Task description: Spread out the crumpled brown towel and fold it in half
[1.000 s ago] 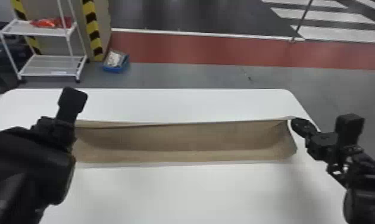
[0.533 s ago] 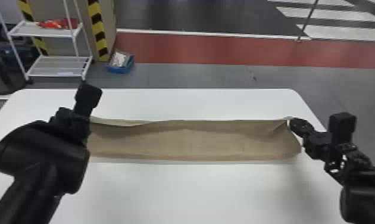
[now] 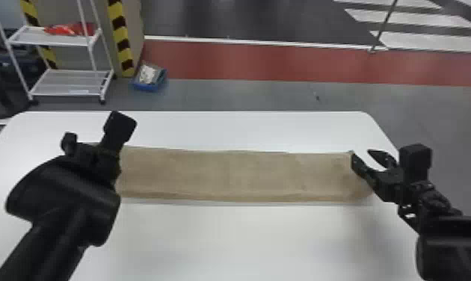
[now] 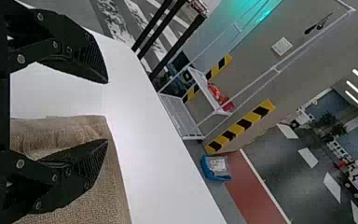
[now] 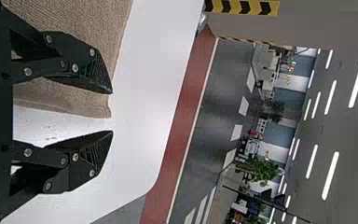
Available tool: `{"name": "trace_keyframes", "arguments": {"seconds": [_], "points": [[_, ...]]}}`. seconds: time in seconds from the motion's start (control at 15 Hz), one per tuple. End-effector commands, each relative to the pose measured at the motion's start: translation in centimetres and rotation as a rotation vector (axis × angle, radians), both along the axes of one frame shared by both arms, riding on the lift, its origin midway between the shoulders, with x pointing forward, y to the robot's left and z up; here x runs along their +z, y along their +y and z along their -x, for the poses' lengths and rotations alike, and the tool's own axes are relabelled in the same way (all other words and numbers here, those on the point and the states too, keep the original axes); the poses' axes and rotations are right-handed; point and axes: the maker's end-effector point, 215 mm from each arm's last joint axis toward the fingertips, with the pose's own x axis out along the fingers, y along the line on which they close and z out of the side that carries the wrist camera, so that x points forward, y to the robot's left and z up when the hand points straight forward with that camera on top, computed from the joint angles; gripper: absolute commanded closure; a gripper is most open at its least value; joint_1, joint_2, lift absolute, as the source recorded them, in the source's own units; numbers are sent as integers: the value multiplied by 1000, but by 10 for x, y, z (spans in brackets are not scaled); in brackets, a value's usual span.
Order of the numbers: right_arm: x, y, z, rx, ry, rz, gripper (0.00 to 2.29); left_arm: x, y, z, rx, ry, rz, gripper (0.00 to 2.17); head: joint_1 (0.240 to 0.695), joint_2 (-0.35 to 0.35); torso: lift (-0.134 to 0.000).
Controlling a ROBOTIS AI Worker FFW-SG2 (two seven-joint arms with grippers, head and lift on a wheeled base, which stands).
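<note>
The brown towel [image 3: 238, 175] lies across the white table as a long, narrow folded strip. At its left end is my left gripper [image 3: 92, 136]; in the left wrist view, that gripper [image 4: 107, 111] stands open, one finger over the towel [image 4: 107, 186] and the other over bare table. Beside the strip's right end my right gripper [image 3: 362, 158] is open too. In the right wrist view the towel's corner [image 5: 93, 108] lies between the spread fingers of the right gripper [image 5: 113, 112], neither finger closed on it.
The white table [image 3: 223, 239] extends in front of and behind the towel. Beyond its far edge stand a white wire shelf [image 3: 70, 82] at the left and a blue box [image 3: 148, 80] on the floor.
My right gripper's fingers have parted from the towel's right corner. The left gripper has opened too, and its arm has shifted to the right. The towel's far edge now lies flatter.
</note>
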Motion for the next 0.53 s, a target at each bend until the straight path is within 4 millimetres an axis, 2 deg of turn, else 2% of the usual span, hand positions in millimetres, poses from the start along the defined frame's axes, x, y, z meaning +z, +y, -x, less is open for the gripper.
{"name": "trace_keyframes", "arguments": {"seconds": [0.0,0.27,0.33,0.47], "points": [[8,1,9,6,-29,3,56,-3,7,8,9,-18,2,36,695,-110,-123],[26,0,20,18,-65,-13,66,4,33,25,45,-49,62,36,695,-96,-123],[31,2,21,36,-72,-27,83,4,36,28,46,-55,115,36,695,-92,-123],[30,-6,25,32,-44,-41,117,2,40,30,33,-50,267,46,695,-83,-123]]}}
